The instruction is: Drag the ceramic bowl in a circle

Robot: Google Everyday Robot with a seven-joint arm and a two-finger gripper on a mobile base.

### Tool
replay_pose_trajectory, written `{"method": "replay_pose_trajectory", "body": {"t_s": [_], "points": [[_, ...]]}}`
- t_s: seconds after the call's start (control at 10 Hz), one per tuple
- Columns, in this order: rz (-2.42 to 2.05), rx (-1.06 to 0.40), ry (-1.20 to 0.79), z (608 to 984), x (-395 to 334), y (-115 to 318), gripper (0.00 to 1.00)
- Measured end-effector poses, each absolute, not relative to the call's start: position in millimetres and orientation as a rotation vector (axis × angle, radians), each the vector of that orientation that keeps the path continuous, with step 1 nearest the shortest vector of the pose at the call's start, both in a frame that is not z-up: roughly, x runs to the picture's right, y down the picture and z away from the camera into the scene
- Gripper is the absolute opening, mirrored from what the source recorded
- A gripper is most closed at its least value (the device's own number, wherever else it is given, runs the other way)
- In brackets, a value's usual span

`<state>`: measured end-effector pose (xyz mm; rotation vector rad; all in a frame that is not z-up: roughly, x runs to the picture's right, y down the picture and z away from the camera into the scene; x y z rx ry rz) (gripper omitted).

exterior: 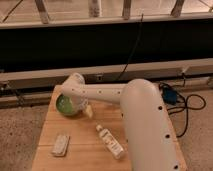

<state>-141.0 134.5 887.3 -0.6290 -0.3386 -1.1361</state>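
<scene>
The ceramic bowl (pixel 65 105) is round, glossy and green, and sits at the far left of the wooden table (pixel 85 150). My white arm reaches from the right foreground across the table to it. The gripper (pixel 77 102) is at the bowl's right rim, under the arm's wrist, which covers part of the bowl. The wrist hides the contact between gripper and rim.
A white bottle (pixel 110 141) lies on its side in the middle of the table. A small pale flat packet (pixel 60 144) lies at the front left. Black cables and a blue object (pixel 172 96) are on the floor to the right. A dark wall with rails stands behind.
</scene>
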Motion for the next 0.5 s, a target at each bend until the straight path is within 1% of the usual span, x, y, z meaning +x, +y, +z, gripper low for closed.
{"method": "replay_pose_trajectory", "body": {"t_s": [0.1, 0.2, 0.4, 0.5], "points": [[-1.141, -0.632, -0.339, 887.5, -142.2, 135.7, 0.51], [-1.146, -0.632, -0.339, 887.5, -143.8, 135.9, 0.38], [-1.146, -0.637, -0.337, 888.0, -141.8, 136.1, 0.18], [-1.158, -0.64, -0.335, 887.1, -143.4, 136.4, 0.07]]}}
